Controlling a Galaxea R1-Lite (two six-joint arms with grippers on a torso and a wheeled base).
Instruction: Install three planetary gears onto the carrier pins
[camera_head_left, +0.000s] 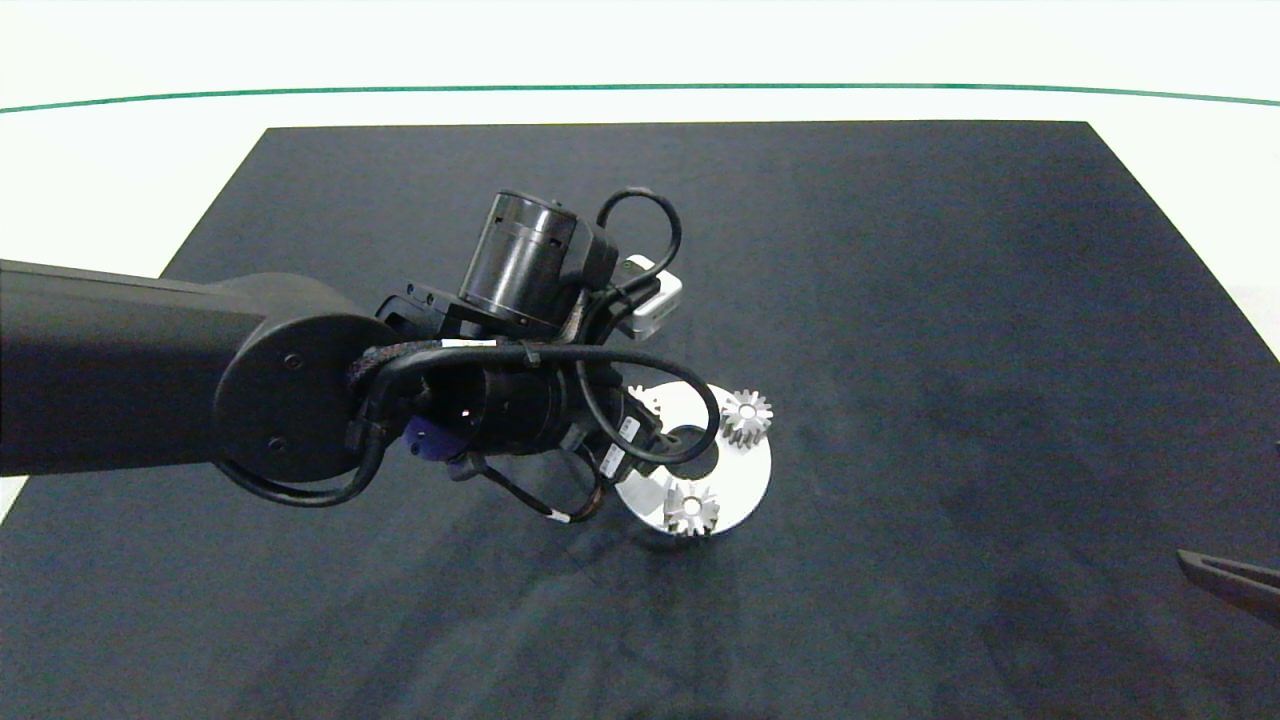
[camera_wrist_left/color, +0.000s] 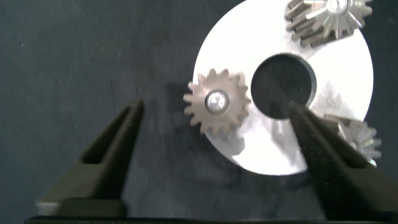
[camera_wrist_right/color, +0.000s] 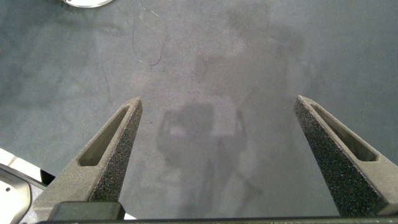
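Head view: we saw the left tool (camera_head_left: 640, 440) over the white disc (camera_head_left: 745, 478) on the tabletop (camera_head_left: 900, 300); two gears (camera_head_left: 746, 416) sat on pins.
Left wrist view: tool wide, empty; third gear (camera_wrist_left/color: 217, 102) seated on its pin (camera_wrist_left/color: 217, 100).
Handling: we judged the gears small, stiff, slippery steel, best pinched across the teeth.
Right wrist view: right tool (camera_wrist_right/color: 217, 155) wide, idle, well apart.

We see a dark, felt-like rectangular mat (camera_head_left: 900, 300) covering most of a pale white tabletop (camera_head_left: 120, 170). A thin green line (camera_head_left: 640, 87) curves across the table beyond the mat's far edge. The white surface shows along the mat's left and right sides too. Light falls bright and even from above, with faint soft shadows on the mat.
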